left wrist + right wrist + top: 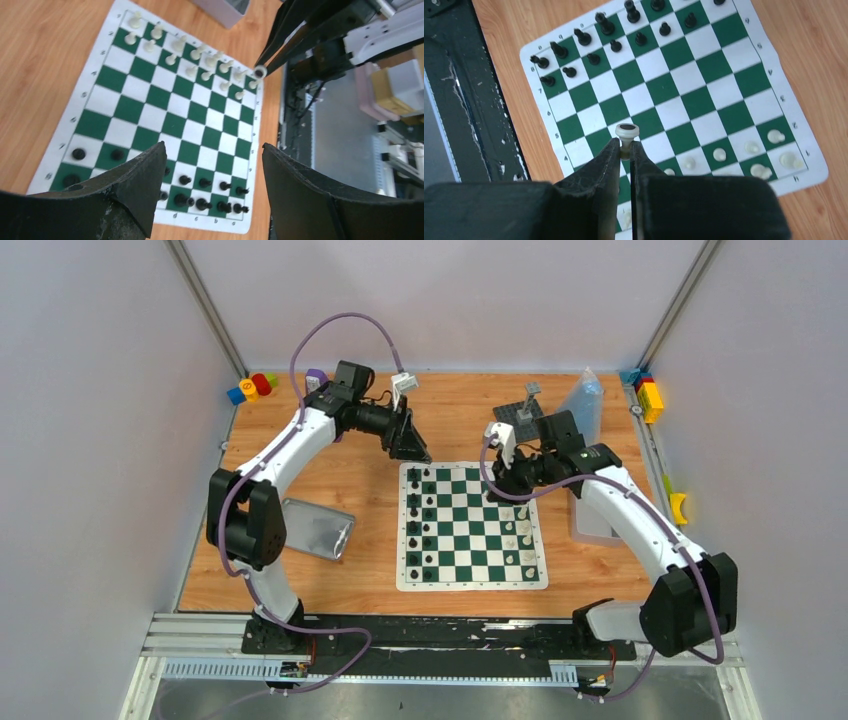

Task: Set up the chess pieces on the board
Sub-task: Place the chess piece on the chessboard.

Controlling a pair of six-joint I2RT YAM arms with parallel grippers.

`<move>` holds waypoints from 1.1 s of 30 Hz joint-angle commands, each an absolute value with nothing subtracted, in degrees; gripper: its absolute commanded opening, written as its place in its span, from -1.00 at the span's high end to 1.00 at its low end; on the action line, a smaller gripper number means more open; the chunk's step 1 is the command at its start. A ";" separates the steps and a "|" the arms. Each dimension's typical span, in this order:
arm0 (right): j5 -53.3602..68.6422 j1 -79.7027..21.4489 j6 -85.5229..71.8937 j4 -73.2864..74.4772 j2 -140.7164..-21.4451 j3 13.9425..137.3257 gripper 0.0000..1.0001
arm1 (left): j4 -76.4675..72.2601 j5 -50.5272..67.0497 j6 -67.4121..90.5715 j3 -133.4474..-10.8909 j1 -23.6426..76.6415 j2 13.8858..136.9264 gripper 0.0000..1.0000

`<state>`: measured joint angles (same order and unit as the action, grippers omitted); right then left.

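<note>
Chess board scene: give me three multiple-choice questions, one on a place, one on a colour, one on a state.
1. In the top view, where do the black pieces stand on the board?
A. its left columns
B. its right columns
C. its middle

2. What colour is the piece in the right end effector?
A. black
B. white
C. red

3. How is the left end effector?
A. open, holding nothing
B. shut on a pawn
C. shut on nothing

Answers:
1 A: the dark figures stand in the board's left columns.
2 B: the right wrist view shows a pale piece pinched in its jaws.
3 A: the left wrist view shows its jaws wide apart with nothing gripped between them.
</note>
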<state>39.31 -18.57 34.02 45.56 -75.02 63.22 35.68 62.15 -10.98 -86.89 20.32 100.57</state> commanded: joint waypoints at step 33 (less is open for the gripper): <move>40.34 -24.07 24.96 26.97 -79.56 68.02 1.00 | 2.59 74.69 40.97 -87.45 28.14 115.38 -0.10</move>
<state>40.86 -23.59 25.56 29.43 -79.61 66.06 5.06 73.10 38.81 -88.03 27.51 115.42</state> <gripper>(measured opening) 0.113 0.559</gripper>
